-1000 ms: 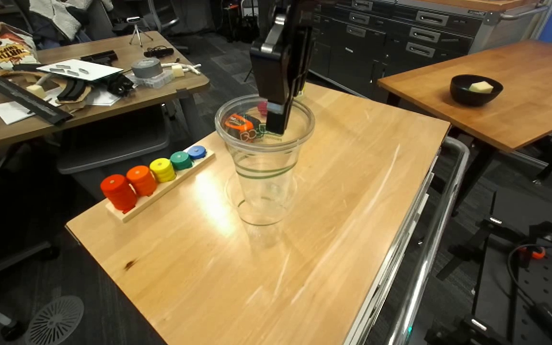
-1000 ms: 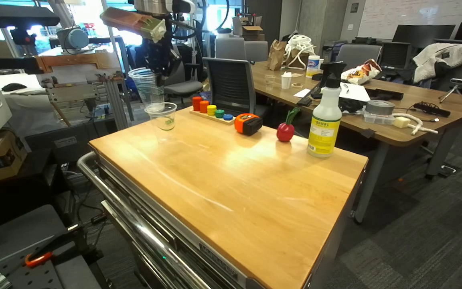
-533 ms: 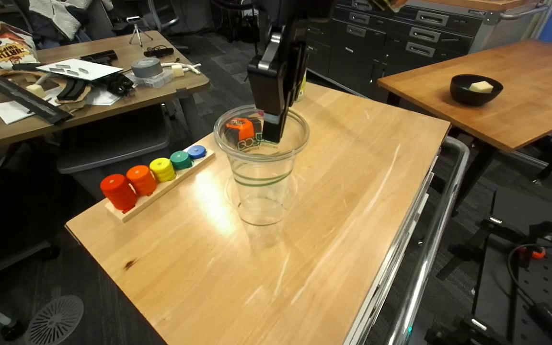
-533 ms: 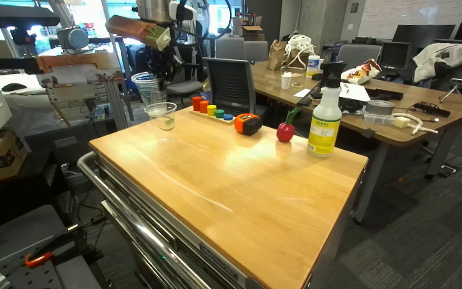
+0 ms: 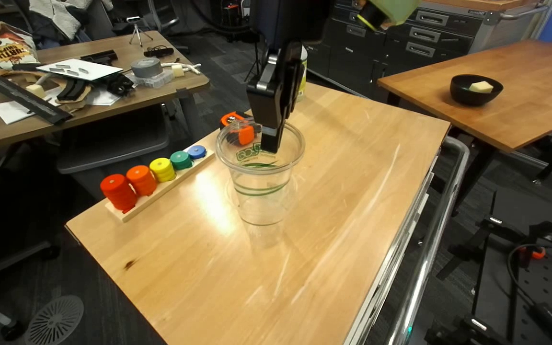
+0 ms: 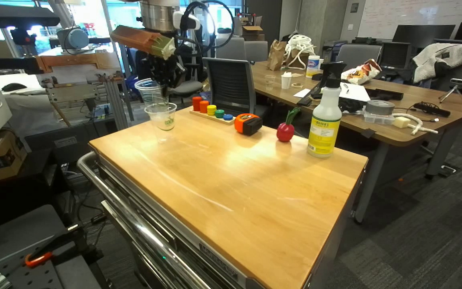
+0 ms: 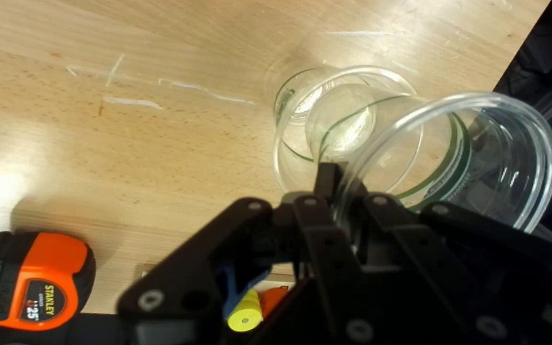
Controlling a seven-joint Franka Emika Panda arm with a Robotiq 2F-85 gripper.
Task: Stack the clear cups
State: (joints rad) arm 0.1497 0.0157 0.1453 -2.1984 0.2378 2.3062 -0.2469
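My gripper is shut on the rim and wall of a clear cup, which also shows in an exterior view and the wrist view. Its rim looks doubled, like two cups nested together. The held cup is slightly tilted, mouth up. Below it a lower clear cup stands upright on the wooden cart top; it also shows in the wrist view. The held cup's bottom overlaps the lower cup's mouth. How deep it sits inside I cannot tell. The fingertips pinch the near wall.
A peg board of coloured discs and an orange-black tape measure lie near the cups. A red radish and a yellow-labelled spray bottle stand farther along the edge. A black bowl is on another table.
My gripper and the held cup have moved down towards the lower cup, with a slight sideways shift. The lower cup and the other objects have stayed in place.
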